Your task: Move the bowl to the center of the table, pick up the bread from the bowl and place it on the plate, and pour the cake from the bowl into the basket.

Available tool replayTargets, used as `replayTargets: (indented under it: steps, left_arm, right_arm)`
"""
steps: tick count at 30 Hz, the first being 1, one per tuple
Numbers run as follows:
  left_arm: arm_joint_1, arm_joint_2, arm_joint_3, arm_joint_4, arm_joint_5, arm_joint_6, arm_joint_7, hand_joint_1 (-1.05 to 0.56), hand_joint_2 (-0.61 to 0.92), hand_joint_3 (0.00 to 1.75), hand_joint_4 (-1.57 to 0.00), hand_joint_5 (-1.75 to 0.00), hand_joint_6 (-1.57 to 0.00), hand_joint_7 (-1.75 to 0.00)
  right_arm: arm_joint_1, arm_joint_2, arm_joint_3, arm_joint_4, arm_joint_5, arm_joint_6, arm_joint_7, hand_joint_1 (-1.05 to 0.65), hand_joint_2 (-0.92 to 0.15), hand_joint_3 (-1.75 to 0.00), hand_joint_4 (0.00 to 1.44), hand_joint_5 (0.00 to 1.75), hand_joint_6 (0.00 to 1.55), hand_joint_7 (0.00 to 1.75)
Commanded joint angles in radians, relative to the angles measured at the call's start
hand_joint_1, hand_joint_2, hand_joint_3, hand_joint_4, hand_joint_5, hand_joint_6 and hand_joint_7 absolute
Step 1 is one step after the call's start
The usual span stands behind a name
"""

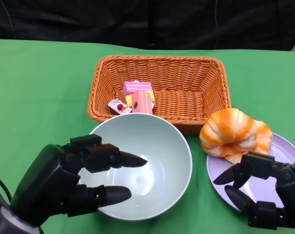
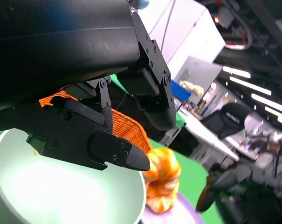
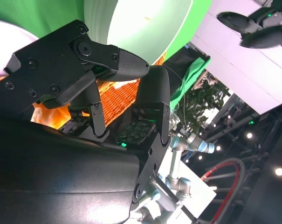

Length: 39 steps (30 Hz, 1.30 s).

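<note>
The pale green bowl point(image 1: 157, 165) stands empty near the table's front centre. My left hand point(image 1: 64, 180) hovers over its inside, fingers spread, gripping nothing; the left wrist view shows the fingertips point(image 2: 127, 158) over the bowl point(image 2: 52, 186). The orange bread point(image 1: 233, 134) lies on the lilac plate point(image 1: 284, 148) at the right. My right hand point(image 1: 266, 187) rests over the plate's front, fingers closed and empty. Pink cake pieces point(image 1: 139, 95) lie inside the wicker basket point(image 1: 159, 59) behind the bowl.
The basket's front wall almost touches the bowl's far rim. The bread leans over the plate's left edge, close to the basket's front right corner. Green cloth point(image 1: 35, 87) covers the table to the left.
</note>
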State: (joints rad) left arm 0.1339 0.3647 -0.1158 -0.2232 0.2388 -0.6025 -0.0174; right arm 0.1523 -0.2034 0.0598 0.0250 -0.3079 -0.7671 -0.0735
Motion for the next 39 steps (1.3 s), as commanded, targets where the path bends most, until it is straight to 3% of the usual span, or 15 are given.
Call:
replayTargets:
  steps: [1, 2, 5, 6, 7, 11, 19, 20, 22, 23, 29, 39]
  left_arm:
    - [0.028, -0.031, 0.01, -0.02, -0.032, 0.015, -0.011, -0.28, 0.89, 0.11, -0.66, -1.34, -0.65, -0.97]
    - [0.039, -0.045, 0.009, -0.024, -0.042, 0.018, -0.01, -0.28, 0.85, 0.18, -0.66, -1.36, -0.64, -1.03]
    - [0.063, -0.08, 0.006, -0.019, -0.068, -0.002, -0.007, -0.21, 0.43, 1.01, -0.71, -1.48, -0.67, -1.21]
    - [0.067, -0.096, 0.005, -0.011, -0.074, -0.013, -0.001, -0.19, 0.38, 1.13, -0.72, -1.51, -0.69, -1.24]
    - [0.069, -0.111, 0.005, -0.005, -0.075, -0.021, 0.004, -0.08, 0.29, 1.36, -0.78, -1.56, -0.75, -1.27]
    - [0.07, -0.164, 0.01, 0.01, -0.063, -0.039, 0.018, 0.06, 0.19, 1.7, -0.92, -1.69, -0.88, -1.44]
    - [0.074, -0.208, 0.02, 0.024, -0.055, -0.042, 0.005, 0.08, 0.2, 1.75, -1.0, -1.74, -0.93, -1.56]
    - [0.079, -0.213, 0.014, 0.029, -0.072, -0.036, -0.003, 0.06, 0.2, 1.75, -1.02, -1.74, -0.94, -1.58]
    - [0.086, -0.215, 0.006, 0.031, -0.103, -0.019, -0.019, 0.05, 0.2, 1.75, -1.03, -1.75, -0.93, -1.6]
    - [0.087, -0.215, 0.005, 0.031, -0.113, -0.014, -0.025, 0.05, 0.2, 1.75, -1.02, -1.75, -0.93, -1.6]
    - [0.126, -0.216, 0.022, 0.058, -0.194, -0.045, -0.055, 0.04, 0.2, 1.74, -1.01, -1.75, -0.89, -1.63]
    - [0.128, -0.222, 0.04, 0.126, -0.213, -0.119, -0.063, 0.01, 0.25, 1.7, -1.0, -1.75, -0.87, -1.65]
  right_arm:
    - [0.007, 0.002, 0.003, -0.005, 0.021, -0.01, 0.007, -0.28, -0.61, -0.86, 0.71, 1.38, 0.77, 0.94]
    - [0.011, 0.004, 0.008, -0.011, 0.029, -0.006, 0.013, -0.28, -0.61, -0.86, 0.71, 1.38, 0.77, 0.94]
    - [0.027, 0.009, 0.025, -0.038, 0.053, 0.018, 0.037, -0.3, -0.61, -0.85, 0.71, 1.4, 0.77, 0.96]
    - [0.029, 0.01, 0.032, -0.042, 0.061, 0.02, 0.044, -0.3, -0.61, -0.84, 0.71, 1.4, 0.77, 0.97]
    - [0.029, 0.012, 0.037, -0.042, 0.068, 0.019, 0.051, -0.29, -0.61, -0.84, 0.72, 1.4, 0.78, 0.98]
    - [0.022, 0.023, 0.063, -0.037, 0.108, 0.021, 0.081, -0.25, -0.57, -0.92, 0.75, 1.41, 0.82, 1.02]
    - [0.021, 0.045, 0.07, -0.03, 0.131, 0.005, 0.1, -0.19, -0.48, -1.07, 0.78, 1.41, 0.86, 0.99]
    - [0.022, 0.049, 0.075, -0.023, 0.145, -0.011, 0.102, -0.15, -0.36, -1.37, 0.84, 1.5, 0.88, 1.09]
    - [0.022, 0.055, 0.079, -0.007, 0.16, -0.037, 0.105, -0.14, -0.26, -1.6, 0.88, 1.62, 0.89, 1.21]
    - [0.022, 0.057, 0.078, -0.001, 0.162, -0.045, 0.106, -0.14, -0.25, -1.63, 0.88, 1.65, 0.89, 1.23]
    - [0.014, 0.076, 0.078, 0.072, 0.161, -0.116, 0.104, -0.16, -0.23, -1.66, 0.86, 1.71, 0.87, 1.34]
    - [-0.003, 0.09, 0.067, 0.115, 0.144, -0.146, 0.096, -0.16, -0.22, -1.68, 0.84, 1.74, 0.85, 1.36]
